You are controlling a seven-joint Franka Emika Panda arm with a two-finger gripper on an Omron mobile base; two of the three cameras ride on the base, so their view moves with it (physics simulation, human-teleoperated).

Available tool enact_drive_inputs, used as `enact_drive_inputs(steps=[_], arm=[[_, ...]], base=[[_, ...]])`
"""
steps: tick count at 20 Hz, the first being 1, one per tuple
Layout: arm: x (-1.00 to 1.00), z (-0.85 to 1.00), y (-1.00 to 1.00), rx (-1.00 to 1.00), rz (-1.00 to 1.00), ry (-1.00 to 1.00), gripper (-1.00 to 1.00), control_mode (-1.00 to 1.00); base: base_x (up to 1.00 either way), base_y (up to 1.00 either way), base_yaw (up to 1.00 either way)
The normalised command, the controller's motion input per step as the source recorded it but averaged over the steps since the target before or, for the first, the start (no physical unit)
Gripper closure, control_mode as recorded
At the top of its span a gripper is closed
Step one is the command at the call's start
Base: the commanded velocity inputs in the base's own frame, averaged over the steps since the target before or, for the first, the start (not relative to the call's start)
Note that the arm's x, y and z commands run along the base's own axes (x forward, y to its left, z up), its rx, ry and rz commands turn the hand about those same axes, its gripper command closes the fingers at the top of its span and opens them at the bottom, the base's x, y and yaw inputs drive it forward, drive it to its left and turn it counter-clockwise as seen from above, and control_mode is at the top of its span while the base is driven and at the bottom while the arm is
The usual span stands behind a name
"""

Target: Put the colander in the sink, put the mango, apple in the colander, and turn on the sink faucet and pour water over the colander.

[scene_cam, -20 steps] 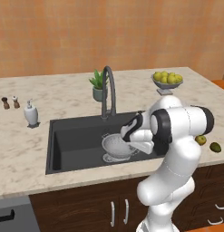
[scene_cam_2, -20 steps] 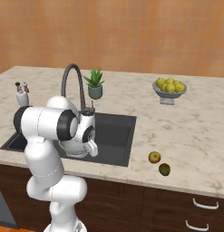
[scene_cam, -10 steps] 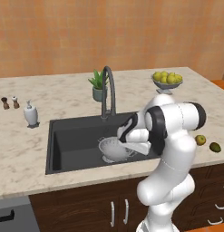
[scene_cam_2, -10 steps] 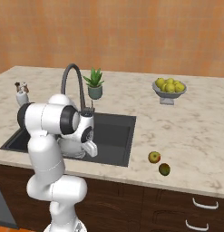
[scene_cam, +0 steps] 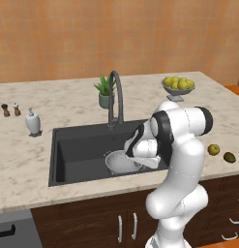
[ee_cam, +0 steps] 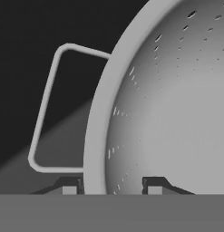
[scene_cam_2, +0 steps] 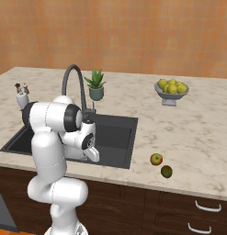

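Hand view: we are seeing the gripper [ee_cam: 112, 186] open around the colander [ee_cam: 177, 113] rim, one finger each side, beside its wire handle [ee_cam: 43, 113]. Colander is sitting in the sink [scene_cam: 77, 150]. We are judging it light, stiff, slick; rim grip suits it best.

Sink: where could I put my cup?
The dark grey sink is bare left of the white perforated colander. The right half is crowded by the end effector, open around the colander's rim.
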Motion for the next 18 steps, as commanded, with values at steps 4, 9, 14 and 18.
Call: enact_drive_inputs(steps=[4,9,14,18], arm=[[0.3,0.0,0.0,0.0,0.0,-0.08,1.0,-1.0],[0.41,0.0,0.0,0.0,0.0,-0.04,1.0,-1.0],[0.51,0.0,0.02,0.0,0.01,0.0,1.0,-1.0],[0.47,-0.02,0.05,0.0,0.03,0.01,1.0,-1.0]], base=[[0.0,0.0,0.0],[0.0,0.0,0.0],[0.0,0.0,0.0],[0.0,0.0,0.0]])
